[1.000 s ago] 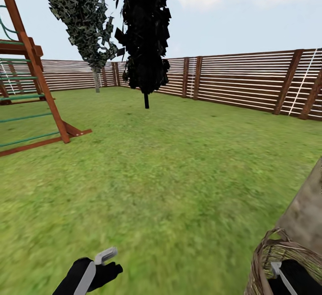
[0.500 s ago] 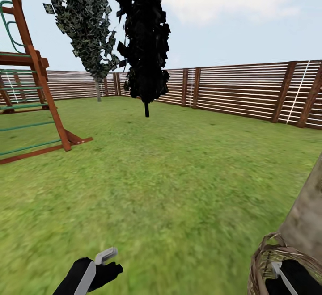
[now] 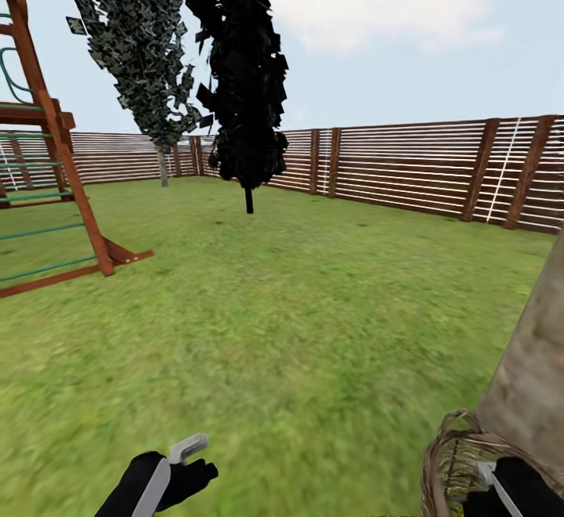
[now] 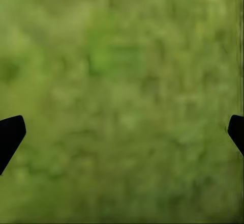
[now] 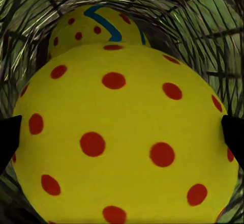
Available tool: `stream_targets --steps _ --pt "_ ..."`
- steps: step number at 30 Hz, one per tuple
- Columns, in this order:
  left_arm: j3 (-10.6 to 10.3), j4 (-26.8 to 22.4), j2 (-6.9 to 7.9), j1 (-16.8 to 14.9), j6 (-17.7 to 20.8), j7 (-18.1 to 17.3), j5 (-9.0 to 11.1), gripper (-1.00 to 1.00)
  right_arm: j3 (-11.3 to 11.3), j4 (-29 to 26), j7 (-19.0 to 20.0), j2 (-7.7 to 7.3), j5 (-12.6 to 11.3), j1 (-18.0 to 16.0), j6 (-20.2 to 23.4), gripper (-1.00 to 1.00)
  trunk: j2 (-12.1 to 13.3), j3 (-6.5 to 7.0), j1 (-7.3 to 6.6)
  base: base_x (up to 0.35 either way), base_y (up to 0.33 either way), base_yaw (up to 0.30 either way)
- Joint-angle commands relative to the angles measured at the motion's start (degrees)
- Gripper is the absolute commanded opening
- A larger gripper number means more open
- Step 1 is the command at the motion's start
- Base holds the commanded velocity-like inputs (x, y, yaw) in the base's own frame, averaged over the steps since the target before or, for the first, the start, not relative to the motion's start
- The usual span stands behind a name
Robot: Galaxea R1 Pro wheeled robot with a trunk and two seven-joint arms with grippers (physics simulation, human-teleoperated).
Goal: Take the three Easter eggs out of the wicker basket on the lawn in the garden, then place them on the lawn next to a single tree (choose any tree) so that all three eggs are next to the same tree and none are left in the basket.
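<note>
Camera tilted up, right gripper (image 5: 122, 132) wide around egg (image 5: 122, 137) inside basket (image 3: 450, 454), left gripper (image 4: 122, 132) open over lawn (image 4: 122, 56)

Open lawn (image 3: 313, 329) lies ahead; the wicker basket (image 3: 446, 462) walls hem the right end effector (image 5: 122, 132), tree (image 3: 533, 376) just beside.

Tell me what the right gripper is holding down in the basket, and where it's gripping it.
The right gripper straddles the near egg at its widest part inside the wicker basket, but contact isn't visible.

Both arms end in black housings, the left gripper (image 3: 188, 454) with black fingers.
</note>
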Motion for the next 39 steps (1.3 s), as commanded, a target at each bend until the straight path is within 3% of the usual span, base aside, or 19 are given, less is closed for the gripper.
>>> stream_targets --steps 1,39 --pt "0.18 -0.11 -0.13 -0.02 0.31 0.49 0.59 1.0 -0.24 -0.04 0.35 0.02 0.38 -0.02 0.23 -1.0 0.39 0.12 -0.24 0.0 0.0 -0.232" --pt "0.18 -0.03 -0.66 0.0 0.31 0.49 0.59 1.0 -0.27 0.05 0.24 0.02 0.38 0.01 0.16 -1.0 15.63 6.94 -8.58 0.0 0.0 -0.004"
